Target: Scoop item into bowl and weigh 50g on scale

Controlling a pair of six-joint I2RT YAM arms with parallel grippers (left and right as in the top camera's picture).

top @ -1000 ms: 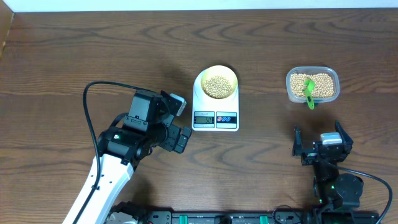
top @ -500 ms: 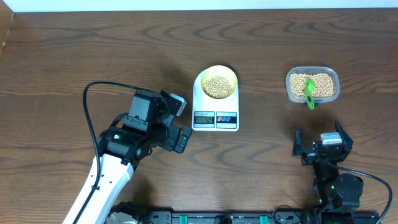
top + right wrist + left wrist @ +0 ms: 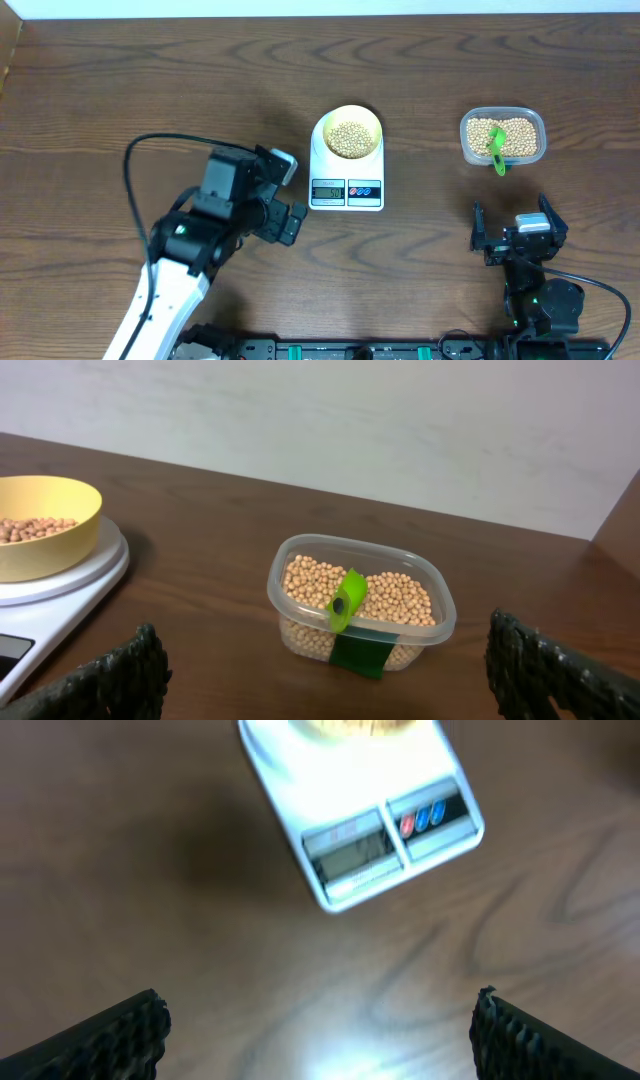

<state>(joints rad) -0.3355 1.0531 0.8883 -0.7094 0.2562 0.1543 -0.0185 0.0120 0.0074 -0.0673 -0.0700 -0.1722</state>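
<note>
- While the bowl of beans sits on the scale in the middle of the surface, nothing grips it.
- Left fingers: spread wide, empty, just left of the scale.
- Right fingers: likewise released, near the tub holding beans and a green scoop.

We show a dark brown wood-grain desk backed by a pale, plain wall. On its right part stands a clear rectangular plastic tub with rounded corners. A bright green plastic scoop leans inside, its handle over the near rim. A dark green patch marks the tub's near wall, just below the scoop.
</note>
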